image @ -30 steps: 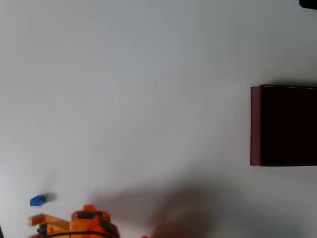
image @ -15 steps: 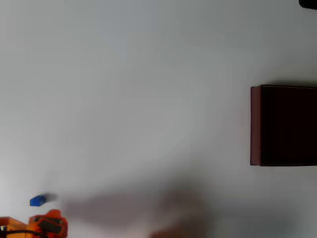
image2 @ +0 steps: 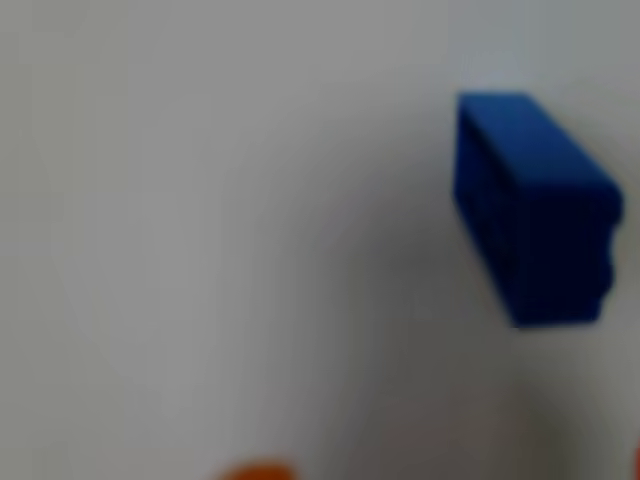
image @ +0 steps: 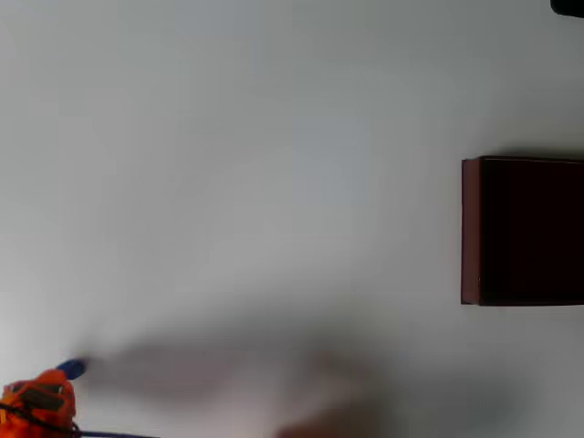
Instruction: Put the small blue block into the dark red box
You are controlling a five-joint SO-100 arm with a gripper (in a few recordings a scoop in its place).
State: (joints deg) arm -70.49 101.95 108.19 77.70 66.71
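Overhead, the orange gripper (image: 41, 401) partly covers the small blue block (image: 72, 368) at bottom left, well apart from the dark red box (image: 470, 228); I cannot tell how open it is.

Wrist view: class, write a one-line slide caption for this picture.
Close-up of the small blue block lying on the pale table, upper right of frame, not yet grasped.
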